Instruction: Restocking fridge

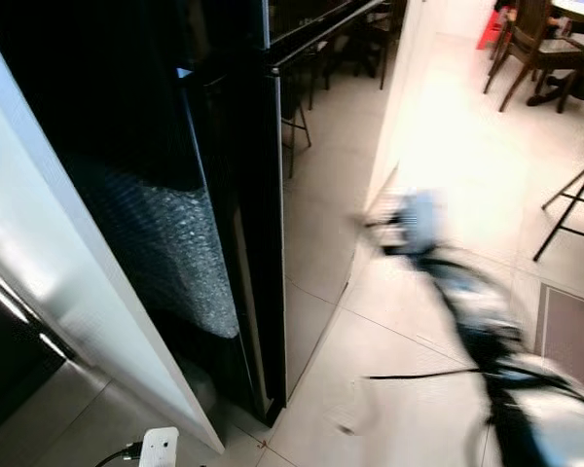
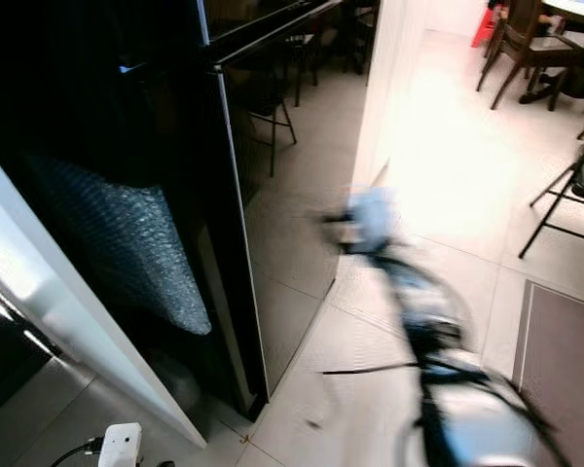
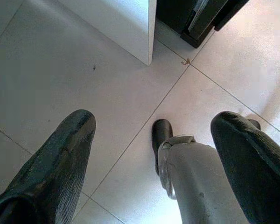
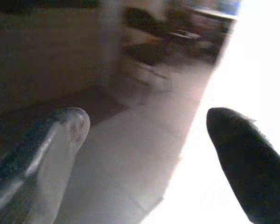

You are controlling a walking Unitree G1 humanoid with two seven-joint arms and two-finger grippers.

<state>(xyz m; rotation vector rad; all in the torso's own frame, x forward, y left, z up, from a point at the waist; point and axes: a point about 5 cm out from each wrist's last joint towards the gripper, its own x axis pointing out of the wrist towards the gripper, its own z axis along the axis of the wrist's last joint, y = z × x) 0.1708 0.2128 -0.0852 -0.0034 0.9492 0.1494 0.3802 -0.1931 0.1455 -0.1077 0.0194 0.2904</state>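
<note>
A tall black fridge [image 1: 316,185] stands before me, its glossy front shut and reflecting chairs. Bubble wrap [image 1: 165,243] covers part of its dark side. My right arm reaches forward over the floor beside the fridge front, blurred by motion, with the right gripper [image 1: 409,224] close to the fridge's lower front. In the right wrist view the right gripper [image 4: 144,135] is open and holds nothing. My left gripper [image 3: 154,123] hangs low, open and empty, pointing at the floor tiles above my own leg and foot [image 3: 161,135].
A white panel [image 1: 68,292] slants along the fridge's left side, its bottom corner [image 3: 135,28] on the floor. A small white plug [image 1: 159,449] lies below it. Wooden chairs and a table [image 1: 540,44] stand far right, a folding chair [image 1: 574,204] nearer, and a floor mat [image 1: 574,336].
</note>
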